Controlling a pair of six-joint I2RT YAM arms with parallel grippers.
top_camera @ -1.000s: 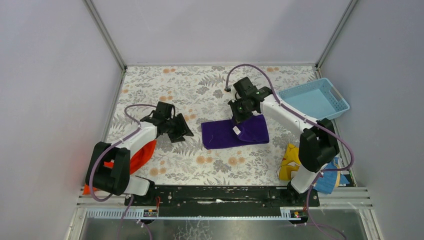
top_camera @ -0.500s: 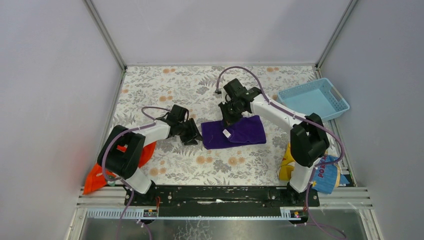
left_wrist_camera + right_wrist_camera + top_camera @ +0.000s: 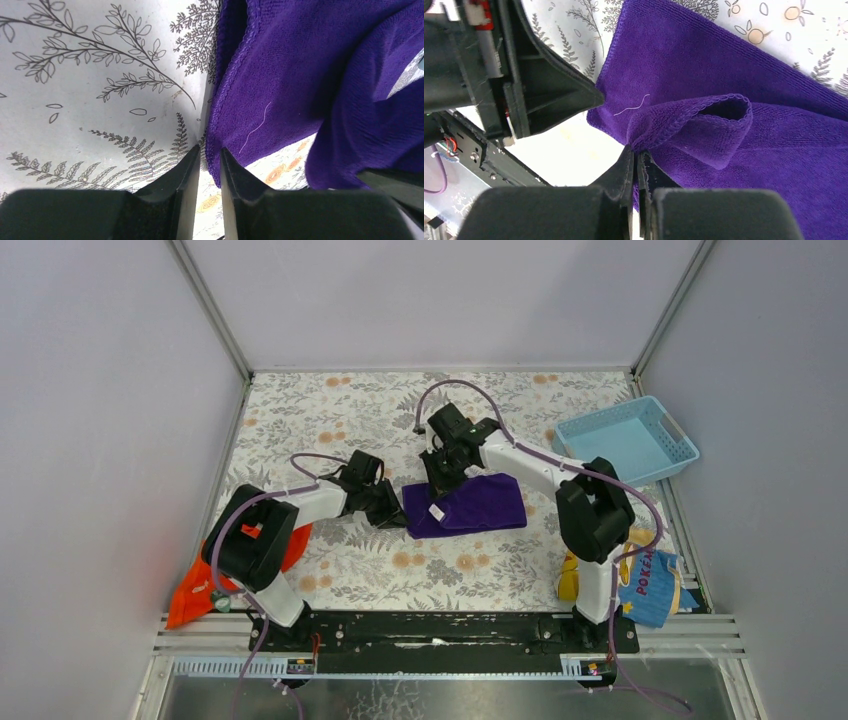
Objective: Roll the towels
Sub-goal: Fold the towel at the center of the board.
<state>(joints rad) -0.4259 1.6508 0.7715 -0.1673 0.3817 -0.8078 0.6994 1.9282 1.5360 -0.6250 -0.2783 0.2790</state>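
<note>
The purple towel (image 3: 478,505) lies mid-table, its top layer folded over toward the left. My right gripper (image 3: 438,488) is shut on a lifted fold of it (image 3: 636,150), and the cloth (image 3: 724,65) bunches into a loop at the tips. My left gripper (image 3: 397,512) is at the towel's left edge, its jaws closed to a narrow gap with the hem (image 3: 209,152) between the tips. The towel (image 3: 300,75) lies on the table there. The orange-red towel (image 3: 190,598) lies crumpled at the near left, partly hidden by the left arm.
A light blue basket (image 3: 630,438) stands at the far right. A yellow-and-blue printed cloth (image 3: 650,585) lies near the right arm's base. The left gripper's body (image 3: 549,95) sits close beside the right gripper. Grey walls enclose the floral table (image 3: 340,410).
The right gripper has dragged the towel's fold leftward. The left arm has swung right, off the orange-red towel's side, to the purple towel's left edge, and its jaws have narrowed.
</note>
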